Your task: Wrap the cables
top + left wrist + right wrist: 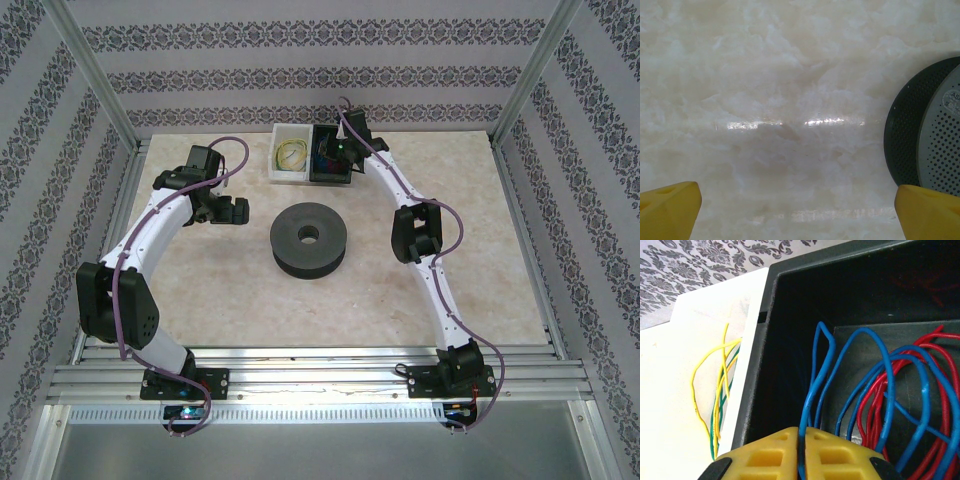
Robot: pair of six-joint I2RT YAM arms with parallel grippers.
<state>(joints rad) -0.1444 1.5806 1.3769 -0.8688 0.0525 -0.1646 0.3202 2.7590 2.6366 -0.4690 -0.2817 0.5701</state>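
The right pincer [801,452] reaches into the black bin [771,340], which sits at 12 o'clock from the spool [309,238], at the far edge of the counter [490,280]. Its yellow fingertips are pressed together. Strands of the blue wire [889,390] run down into the seam between them, so it is clamped on that wire. The rest of the blue wire loops up inside the bin, tangled with a red wire [945,336] on its 3 o'clock side. A white bin [670,405] touches the black bin at 9 o'clock and holds yellow and green wires [720,395]. The left pincer [800,215] hangs over bare counter between 9 and 10 o'clock of the spool, with its fingertips wide apart. The spool's rim shows at 3 o'clock in the left wrist view.
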